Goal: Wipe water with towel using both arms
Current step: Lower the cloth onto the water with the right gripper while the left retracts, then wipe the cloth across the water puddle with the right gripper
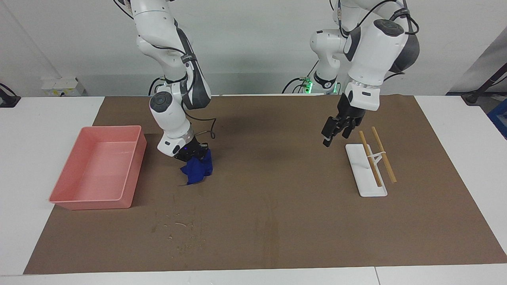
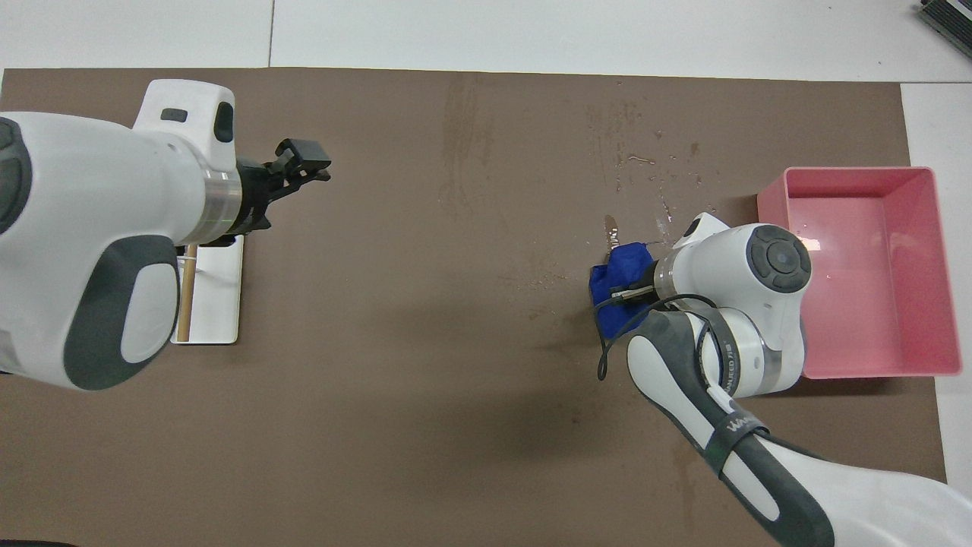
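Observation:
My right gripper (image 1: 193,152) is shut on a crumpled blue towel (image 1: 198,168), which hangs down to the brown mat beside the pink tray; I cannot tell whether it touches. In the overhead view the towel (image 2: 616,275) shows just ahead of the right wrist, which hides the gripper. The water (image 1: 178,226) is a scatter of small pale droplets on the mat, farther from the robots than the towel, and also shows in the overhead view (image 2: 645,161). My left gripper (image 1: 332,136) hangs open and empty over the mat beside the white rack, also seen from overhead (image 2: 307,163).
A pink tray (image 1: 134,170) (image 2: 782,190) stands empty at the right arm's end. A white rack (image 1: 366,188) (image 2: 220,304) with two wooden chopsticks (image 1: 386,160) lies at the left arm's end. A faint damp streak (image 1: 269,231) marks the mat's middle.

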Controlling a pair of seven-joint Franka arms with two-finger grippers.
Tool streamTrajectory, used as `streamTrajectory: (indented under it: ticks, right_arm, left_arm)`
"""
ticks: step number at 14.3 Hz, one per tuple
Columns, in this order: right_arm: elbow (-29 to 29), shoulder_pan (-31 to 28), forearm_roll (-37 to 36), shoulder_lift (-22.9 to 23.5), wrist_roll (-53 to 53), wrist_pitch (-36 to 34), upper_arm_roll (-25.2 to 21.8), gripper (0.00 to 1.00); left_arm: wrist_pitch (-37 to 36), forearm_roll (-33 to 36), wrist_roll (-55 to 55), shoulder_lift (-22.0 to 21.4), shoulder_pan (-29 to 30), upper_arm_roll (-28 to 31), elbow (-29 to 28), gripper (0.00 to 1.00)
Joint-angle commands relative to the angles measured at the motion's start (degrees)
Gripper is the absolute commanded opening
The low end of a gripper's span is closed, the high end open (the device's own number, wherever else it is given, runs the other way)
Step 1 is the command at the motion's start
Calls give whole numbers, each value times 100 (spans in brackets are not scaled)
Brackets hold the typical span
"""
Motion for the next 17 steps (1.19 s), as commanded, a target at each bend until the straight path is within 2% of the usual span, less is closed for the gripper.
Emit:
streamTrajectory:
  ticks: [1, 3, 7, 8, 9, 10, 13, 15, 17]
  right_arm:
    - [222, -60, -90, 355, -106, 398, 34, 0]
    - [661, -60, -73, 812, -106, 478, 43, 0]
    - [1172, -34, -63, 1507, -115, 1057, 43, 0]
    - [1347, -51, -72, 1648, -141, 1084, 43, 0]
    - [1522, -60, -90, 1736, -150, 1041, 34, 0]
    - [1672, -60, -90, 1833, -150, 1041, 34, 0]
    - [2121, -95, -90, 2158, -150, 1075, 34, 0]
    - [2314, -104, -99, 2308, -150, 1102, 34, 0]
    - [2525, -130, -108, 2431, -150, 1093, 34, 0]
  left_arm:
    - [-1190, 524, 2264, -98, 389, -16, 364, 100]
    - [-1702, 562, 3243, -107, 723, -8, 680, 100]
    - [-2913, 307, 3335, -11, 918, 19, 1636, 100]
    - [-3326, 306, 3334, 112, 935, 19, 2014, 100]
    - [-3408, 298, 3343, 165, 935, 10, 2148, 100]
    - [-3218, 306, 3335, 113, 1031, 19, 2028, 100]
    - [-2882, 315, 3291, -360, 1076, 45, 1080, 100]
    - [-2611, 298, 3273, -336, 1093, 36, 1094, 100]
    - [-2688, 158, 3282, -265, 1155, 62, 1313, 100]
